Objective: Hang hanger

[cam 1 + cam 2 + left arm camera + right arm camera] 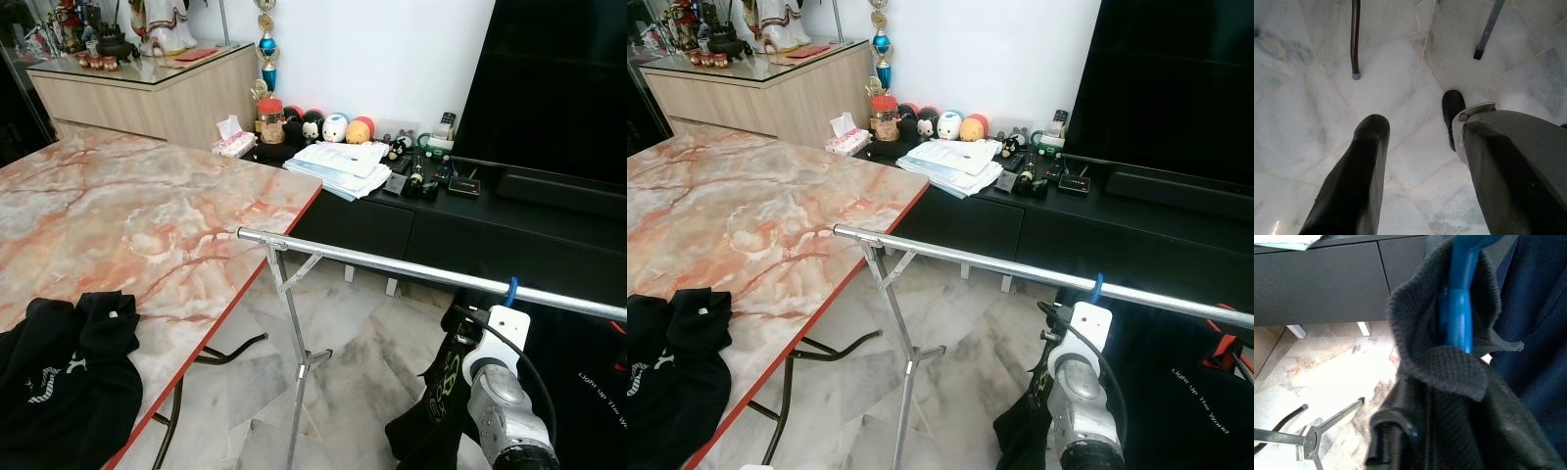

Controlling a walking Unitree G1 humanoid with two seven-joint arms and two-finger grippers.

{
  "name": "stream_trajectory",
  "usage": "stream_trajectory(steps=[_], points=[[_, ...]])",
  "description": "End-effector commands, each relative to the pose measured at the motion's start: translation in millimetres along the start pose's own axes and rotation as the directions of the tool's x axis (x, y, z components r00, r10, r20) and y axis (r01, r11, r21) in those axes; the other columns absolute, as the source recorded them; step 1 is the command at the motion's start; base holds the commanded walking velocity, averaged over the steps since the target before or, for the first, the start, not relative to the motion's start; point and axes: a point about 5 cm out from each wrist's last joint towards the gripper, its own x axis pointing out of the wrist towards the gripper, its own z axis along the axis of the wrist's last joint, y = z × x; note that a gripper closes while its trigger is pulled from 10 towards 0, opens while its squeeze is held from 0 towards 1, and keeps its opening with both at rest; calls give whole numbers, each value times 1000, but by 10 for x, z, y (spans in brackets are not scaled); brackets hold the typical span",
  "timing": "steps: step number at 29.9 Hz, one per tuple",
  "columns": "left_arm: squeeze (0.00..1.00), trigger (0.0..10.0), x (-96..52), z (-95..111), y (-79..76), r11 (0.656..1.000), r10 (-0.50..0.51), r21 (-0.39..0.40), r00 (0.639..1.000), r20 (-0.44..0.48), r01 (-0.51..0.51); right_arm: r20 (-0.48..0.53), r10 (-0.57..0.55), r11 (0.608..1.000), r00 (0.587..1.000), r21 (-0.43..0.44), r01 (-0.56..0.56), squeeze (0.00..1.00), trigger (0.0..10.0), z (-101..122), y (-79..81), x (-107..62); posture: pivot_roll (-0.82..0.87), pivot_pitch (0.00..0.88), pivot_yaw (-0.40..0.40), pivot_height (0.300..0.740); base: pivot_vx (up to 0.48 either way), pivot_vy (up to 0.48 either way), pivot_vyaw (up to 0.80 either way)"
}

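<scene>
- Right wrist view looks straight up a blue plastic hanger (1458, 308) whose neck rises out of the ribbed collar of a black garment (1449, 396).
- Seen from the head, the hanger's blue hook (510, 288) is looped over the silver rail (392, 260) of a garment rack, with the garment drooping beneath.
- Right gripper (1400, 440) sits just under the collar, pressed into the cloth; whether its jaws are clamped or parted cannot be told.
- To finish well, I judge the hook should sit fully over the rail before the arm lets go, then draw down and away without snagging fabric.
- Left gripper (1415, 161) hangs idle over the marble floor, jaws spread and empty.
- More black clothing (64, 367) lies on the marble-patterned desk (147, 215), beside the rack.
</scene>
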Motion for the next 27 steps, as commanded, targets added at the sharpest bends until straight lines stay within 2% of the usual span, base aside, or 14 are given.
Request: stream_trajectory(steps=[1, 5, 9, 16, 17, 25, 27], points=[[0, 10000, -10, -53, 19, 1000, 10, 17, 1000, -23, -10, 37, 21, 1000, 999, -12, -21, 0, 0, 66, 35, -5, -15, 44, 66, 740, 0, 0, 0], [0, 10000, -11, -56, 22, 1000, 12, 18, 1000, -23, -11, 103, 28, 999, 994, -18, -27, 0, 0, 143, 26, -43, -16, 46, 65, 740, 0, 0, 0], [0, 10000, -13, -60, 34, 1000, 13, 17, 1000, -22, -13, 203, 15, 998, 979, -64, -2, 0, 0, 237, -31, -136, -24, 53, 64, 740, 0, 0, 0], [0, 10000, -18, -79, 48, 1000, 14, 17, 1000, -25, -14, 252, -11, 996, 968, -87, 34, 0, 0, 246, -134, -235, -29, 55, 64, 740, 0, 0, 0], [0, 10000, -23, -93, 61, 1000, 16, 18, 999, -28, -16, 277, -18, 995, 961, -85, 43, 0, 0, 235, -187, -304, -32, 52, 62, 740, 0, 0, 0], [0, 10000, -20, -85, 46, 1000, 16, 20, 1000, -25, -15, 295, -2, 995, 956, -94, 31, 0, 0, 190, -209, -402, -30, 45, 61, 740, 0, 0, 0], [0, 10000, -21, -87, 48, 1000, 16, 10, 1000, -24, -16, 243, 14, 992, 970, -128, 18, 0, 0, 35, -218, -482, -29, 32, 55, 740, 0, 0, 0]])
